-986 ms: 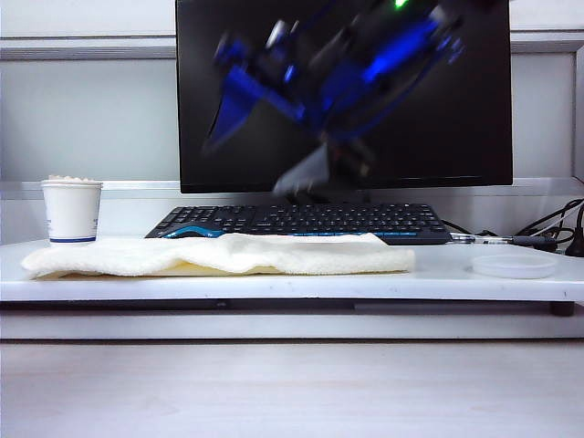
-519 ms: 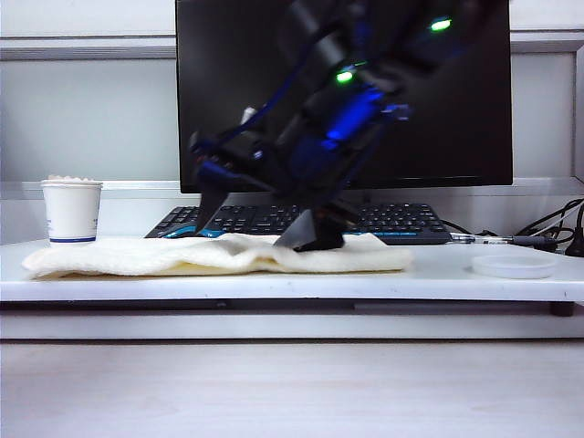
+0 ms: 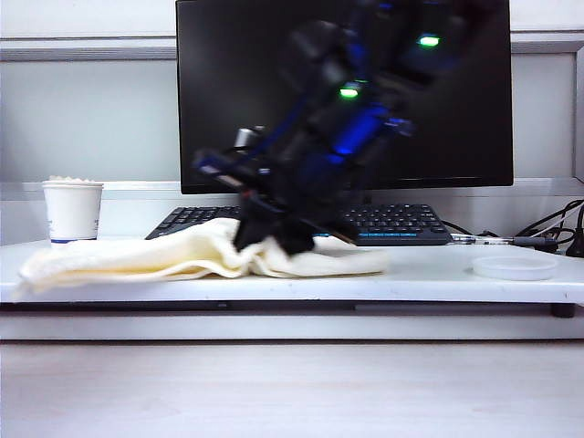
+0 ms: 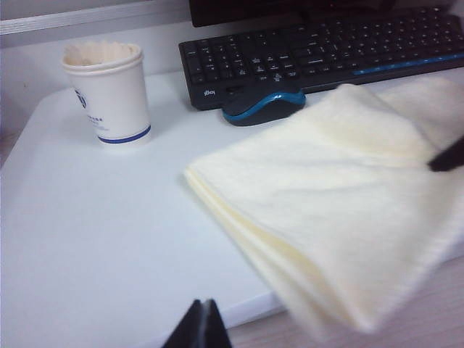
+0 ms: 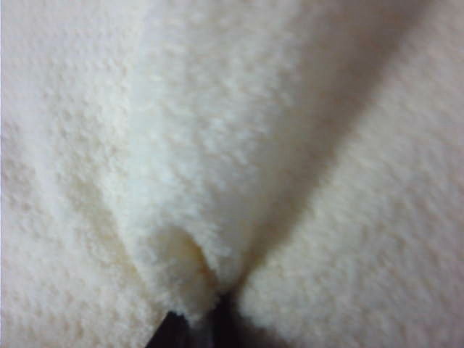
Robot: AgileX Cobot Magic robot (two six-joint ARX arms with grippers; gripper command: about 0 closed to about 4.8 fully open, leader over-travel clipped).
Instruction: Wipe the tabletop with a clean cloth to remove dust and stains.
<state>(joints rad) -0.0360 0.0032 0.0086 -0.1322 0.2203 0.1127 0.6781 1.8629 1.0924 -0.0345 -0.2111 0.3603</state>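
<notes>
Right tool (image 3: 265, 239) is down at the middle of the cloth (image 3: 137, 257), its fingers pinched together on a raised fold of it, as the right wrist view confirms. Left tool (image 4: 201, 328) hangs back at about seven o'clock, tips together, holding nothing. Cloth lies along the white bench (image 3: 438, 274) before the keyboard (image 3: 392, 222). Grasping looks done; next, I'd judge, comes dragging it across the bench with even pressure.
</notes>
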